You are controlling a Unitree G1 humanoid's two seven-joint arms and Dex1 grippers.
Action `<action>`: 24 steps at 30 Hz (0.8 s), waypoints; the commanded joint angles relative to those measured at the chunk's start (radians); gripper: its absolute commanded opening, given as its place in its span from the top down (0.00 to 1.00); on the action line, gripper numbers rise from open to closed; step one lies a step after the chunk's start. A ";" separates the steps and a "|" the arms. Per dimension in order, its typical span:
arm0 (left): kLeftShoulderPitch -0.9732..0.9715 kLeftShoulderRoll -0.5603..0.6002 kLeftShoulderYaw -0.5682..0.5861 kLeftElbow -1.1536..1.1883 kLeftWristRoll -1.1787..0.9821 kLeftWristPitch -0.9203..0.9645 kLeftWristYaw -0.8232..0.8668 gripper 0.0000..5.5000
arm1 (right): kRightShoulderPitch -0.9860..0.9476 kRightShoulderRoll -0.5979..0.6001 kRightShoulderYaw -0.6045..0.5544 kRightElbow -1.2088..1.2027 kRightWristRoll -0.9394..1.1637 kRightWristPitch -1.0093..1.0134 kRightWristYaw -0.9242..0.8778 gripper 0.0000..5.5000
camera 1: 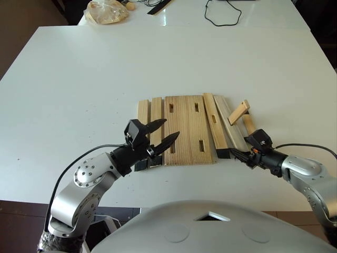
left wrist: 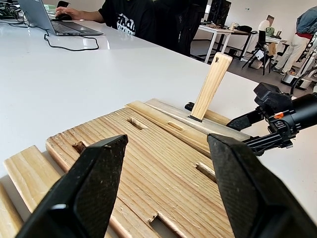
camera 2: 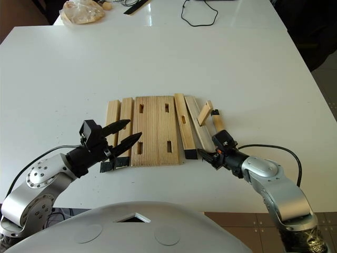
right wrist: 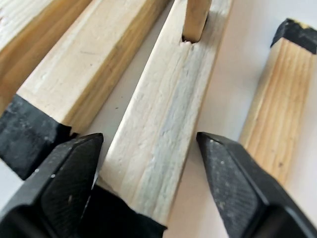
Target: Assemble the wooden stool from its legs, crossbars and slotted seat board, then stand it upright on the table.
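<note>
The slotted seat board (camera 1: 188, 129) lies flat near the table's front edge. Two wooden legs (camera 1: 149, 113) lie along its left side. On its right lie a darker leg (camera 1: 215, 124) and a pale leg (camera 1: 230, 126) with a short crossbar (camera 1: 239, 112) stuck tilted in its slot. A further leg (camera 1: 248, 125) lies beyond. My left gripper (camera 1: 164, 132) hovers open over the board's near left corner, fingers (left wrist: 94, 188) spread above the board (left wrist: 148, 168). My right gripper (camera 1: 238, 155) is open, its fingers (right wrist: 233, 183) on either side of the pale leg's (right wrist: 158, 129) black-tipped near end.
A white table (camera 1: 79, 95) carries everything, with wide bare room behind and to the left of the parts. A clear bag (camera 1: 107, 11) and a black cable (camera 1: 221, 16) lie at the far edge. A laptop (left wrist: 44, 17) stands far back.
</note>
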 commanded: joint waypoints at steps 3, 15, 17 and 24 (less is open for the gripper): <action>-0.011 0.013 0.004 0.006 -0.004 0.009 -0.008 0.46 | -0.018 0.017 -0.007 0.048 -0.017 -0.006 -0.010 0.36; -0.022 0.009 0.001 0.015 -0.001 0.006 -0.007 0.46 | -0.054 0.115 -0.061 0.040 0.052 0.068 -0.049 0.62; -0.023 0.008 0.001 0.016 0.000 0.006 -0.006 0.46 | -0.078 0.162 -0.097 0.031 0.102 0.123 -0.063 0.62; -0.057 -0.002 0.021 0.028 -0.010 0.020 0.019 0.46 | -0.252 0.326 -0.242 0.005 0.280 0.120 -0.094 0.62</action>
